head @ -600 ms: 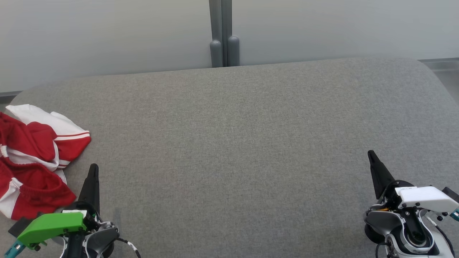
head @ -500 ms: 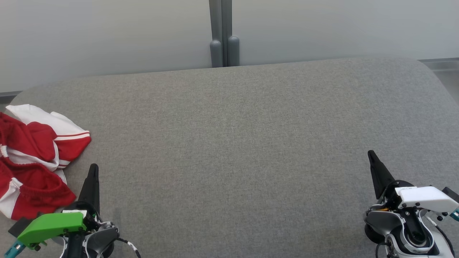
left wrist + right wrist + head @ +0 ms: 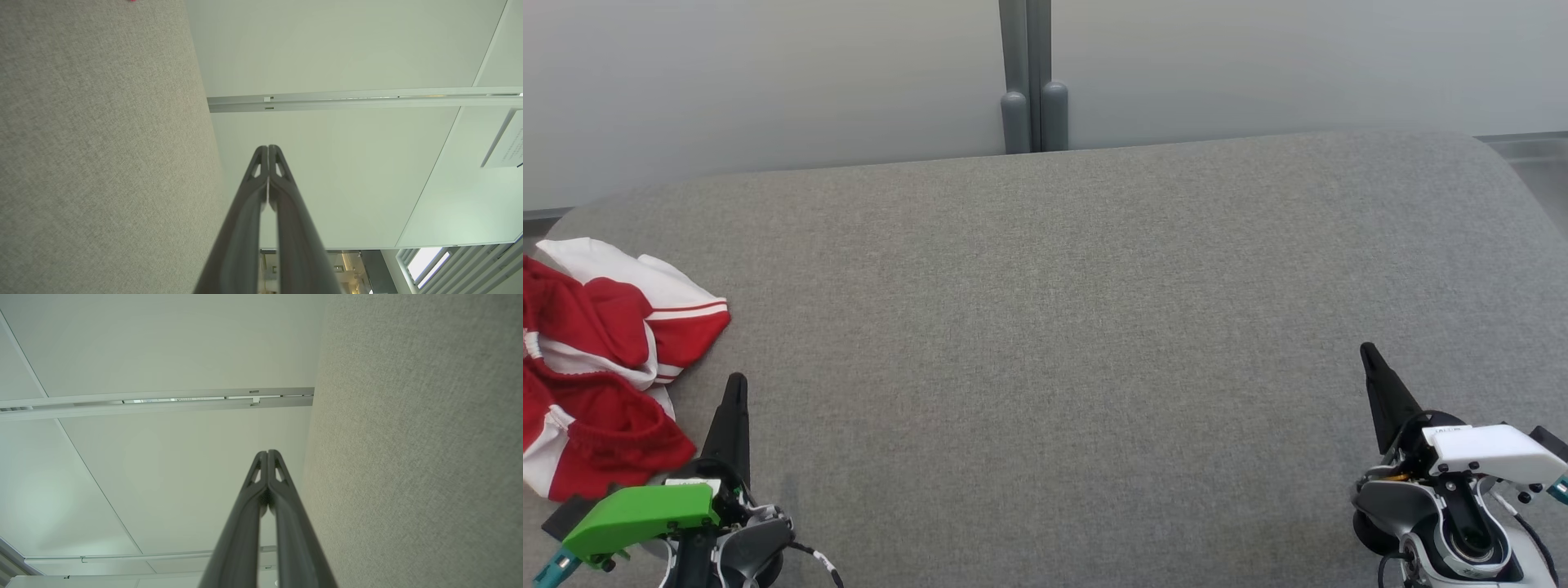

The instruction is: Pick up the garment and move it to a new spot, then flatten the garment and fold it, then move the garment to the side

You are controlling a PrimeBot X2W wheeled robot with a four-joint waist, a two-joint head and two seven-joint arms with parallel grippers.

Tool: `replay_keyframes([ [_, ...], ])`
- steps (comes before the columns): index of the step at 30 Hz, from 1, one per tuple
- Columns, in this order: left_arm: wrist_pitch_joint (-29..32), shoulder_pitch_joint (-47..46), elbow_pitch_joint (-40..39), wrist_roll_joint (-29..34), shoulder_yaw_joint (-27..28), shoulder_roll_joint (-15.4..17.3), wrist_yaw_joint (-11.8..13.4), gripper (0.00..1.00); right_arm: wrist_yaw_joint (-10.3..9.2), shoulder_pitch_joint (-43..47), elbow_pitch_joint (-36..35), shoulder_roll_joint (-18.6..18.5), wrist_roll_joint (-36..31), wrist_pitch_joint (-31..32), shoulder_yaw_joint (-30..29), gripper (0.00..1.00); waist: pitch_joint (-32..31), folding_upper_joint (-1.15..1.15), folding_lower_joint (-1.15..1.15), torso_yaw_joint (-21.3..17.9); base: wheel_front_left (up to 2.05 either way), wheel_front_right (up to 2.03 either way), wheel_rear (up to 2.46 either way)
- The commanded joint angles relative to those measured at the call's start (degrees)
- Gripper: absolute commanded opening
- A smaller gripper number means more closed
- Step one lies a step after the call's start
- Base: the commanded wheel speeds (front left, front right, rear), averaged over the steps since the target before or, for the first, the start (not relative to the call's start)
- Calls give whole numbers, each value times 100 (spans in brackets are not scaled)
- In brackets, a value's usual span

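A crumpled red and white garment (image 3: 600,367) lies at the far left of the grey fabric surface (image 3: 1045,327), partly cut off by the head view's left edge. My left gripper (image 3: 737,382) rests at the lower left, just right of the garment and apart from it, fingers shut with nothing between them. In the left wrist view the left gripper (image 3: 268,148) shows its tips pressed together. My right gripper (image 3: 1366,349) sits at the lower right, far from the garment, also shut and holding nothing. Its closed tips (image 3: 267,452) appear in the right wrist view.
A pale wall with a grey vertical post (image 3: 1033,77) stands behind the surface's far edge. The surface's rounded corners fall away at the far left and far right. A wide stretch of grey fabric lies between the two grippers.
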Motion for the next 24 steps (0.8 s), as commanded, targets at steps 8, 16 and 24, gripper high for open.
replay_keyframes([
  [8, 20, -79, -22, -1, 11, 40, -25, 0, 2, 72, -17, -26, 27, 12, -8, 0, 0, 0, 0, 0, 0, 0, 0],
  [16, 20, -79, -21, -1, 11, 40, -25, 0, 2, 72, -17, -26, 27, 12, -8, 0, 0, 0, 0, 0, 0, 0, 0],
  [24, 21, -79, -21, -1, 11, 40, -25, 0, 2, 72, -17, -26, 27, 12, -8, 0, 0, 0, 0, 0, 0, 0, 0],
])
